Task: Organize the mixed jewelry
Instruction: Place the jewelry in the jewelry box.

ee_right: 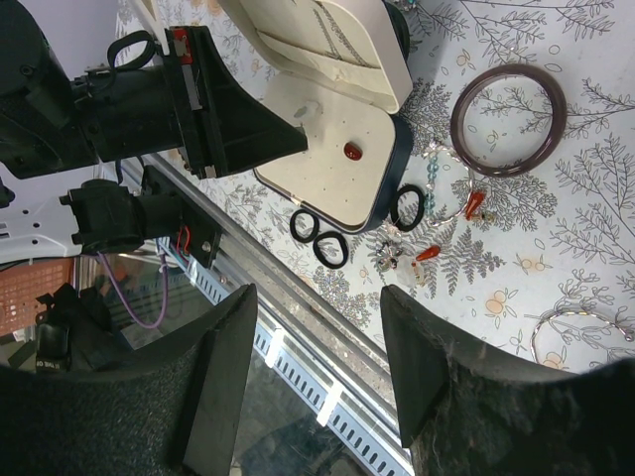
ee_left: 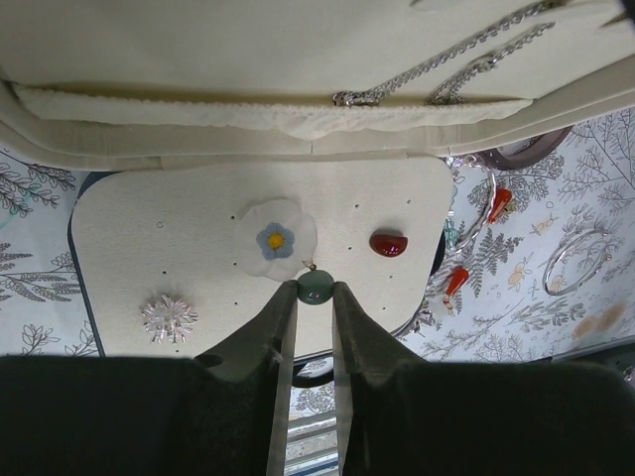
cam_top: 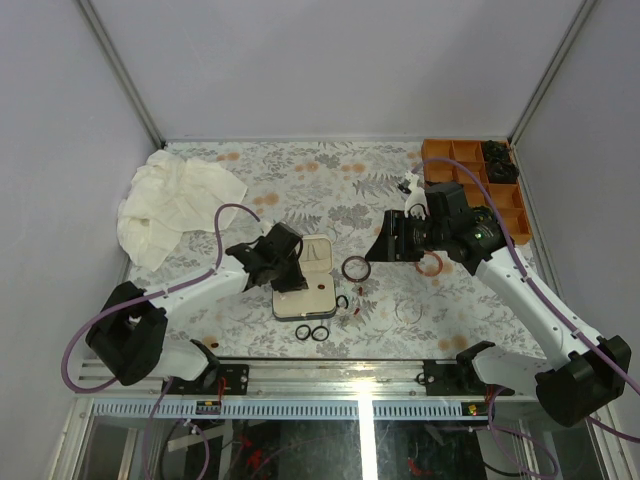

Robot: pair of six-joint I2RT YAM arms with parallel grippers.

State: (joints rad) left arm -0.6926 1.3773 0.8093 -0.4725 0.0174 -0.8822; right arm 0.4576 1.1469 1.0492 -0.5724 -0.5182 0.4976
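My left gripper [ee_left: 316, 294] is shut on a small green bead earring [ee_left: 316, 288] over the cream pad [ee_left: 129, 248] of the open navy case [cam_top: 318, 287]. On the pad are a blue flower earring [ee_left: 275, 238], a red stud [ee_left: 388, 244] and a sparkly snowflake piece [ee_left: 169, 317]. My right gripper [ee_right: 318, 291] is open and empty, held above the table to the right of the case [cam_top: 385, 245]. On the cloth lie a dark brown bangle [ee_right: 508, 119], black rings [ee_right: 317, 238], red drop earrings [ee_right: 474, 205] and a silver wire hoop [ee_right: 585, 332].
A crumpled white cloth [cam_top: 175, 200] lies at the back left. An orange divided tray [cam_top: 470, 190] with black rosettes [cam_top: 497, 160] stands at the back right. A second reddish bangle [cam_top: 430, 264] lies under the right arm. Silver chains [ee_left: 446, 64] hang in the case lid.
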